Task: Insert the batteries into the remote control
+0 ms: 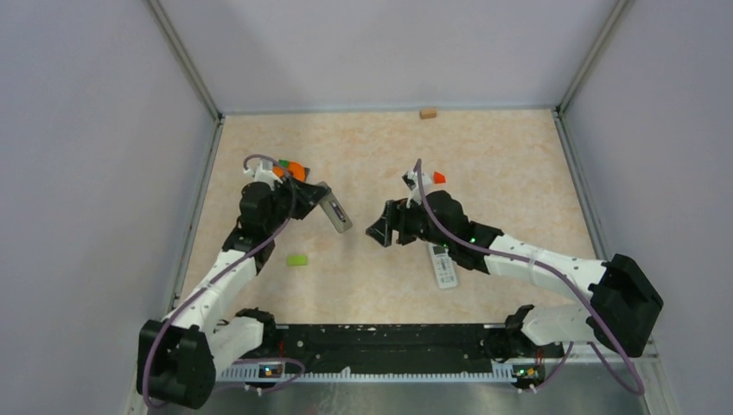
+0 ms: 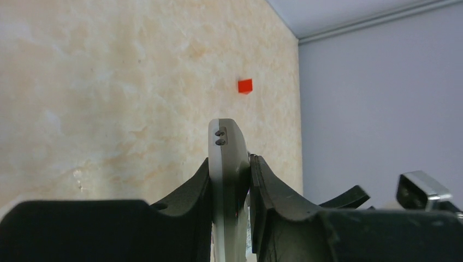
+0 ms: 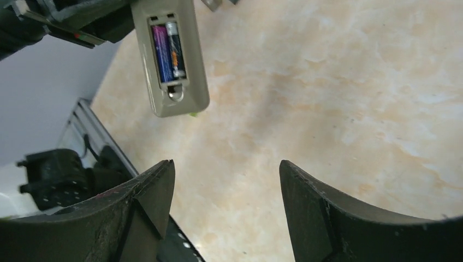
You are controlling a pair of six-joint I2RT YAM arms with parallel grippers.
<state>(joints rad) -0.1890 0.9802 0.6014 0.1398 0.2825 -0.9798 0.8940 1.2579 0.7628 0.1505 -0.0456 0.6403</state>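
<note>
The left arm bends inward, its left pincer (image 2: pixel 230 161) clamped on the remote control (image 3: pixel 180 98), two batteries (image 3: pixel 168 52) seated inside. Opposite, the right pincer (image 3: pixel 226 177) hovers above the counter (image 1: pixel 501 164), wide and empty.

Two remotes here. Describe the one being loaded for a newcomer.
Find the left arm; its hand clamps a grey remote. Unlike the white remote lying flat by the right arm, its back is open, showing two batteries.
</note>
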